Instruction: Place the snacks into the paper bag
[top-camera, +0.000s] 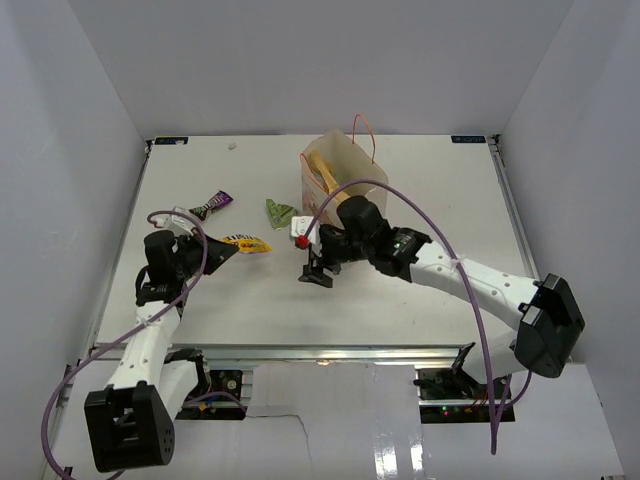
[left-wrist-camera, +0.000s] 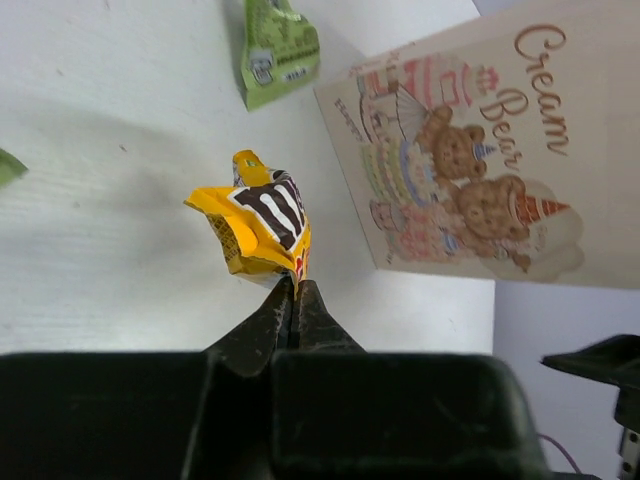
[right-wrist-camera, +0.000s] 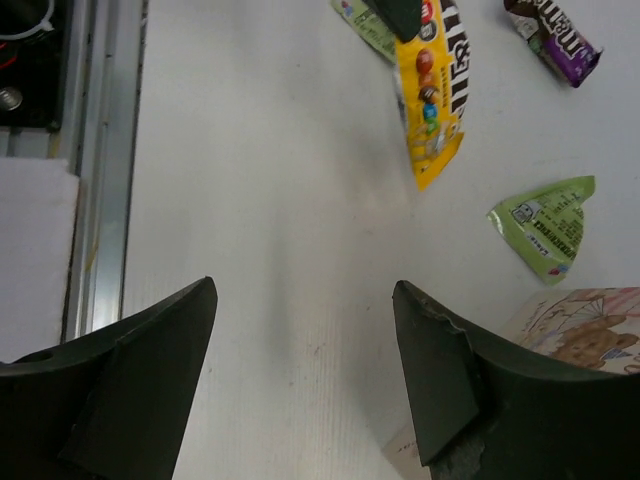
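Crumpled yellow candy wrapper (left-wrist-camera: 262, 225), brown-and-white lettering, pinched at one end by left gripper (left-wrist-camera: 297, 292); right gripper (right-wrist-camera: 303, 290) spread wide.

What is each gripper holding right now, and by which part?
The left gripper pinches the yellow candy wrapper by the crumpled end nearest it. The right gripper is open and holds nothing.

Left arm (top-camera: 150, 345) and right arm (top-camera: 485, 285) white, black joints (top-camera: 545, 325), purple cables (top-camera: 372, 182), black wedge fingers (right-wrist-camera: 140, 370), red knob (top-camera: 301, 240) at right wrist's 9 o'clock
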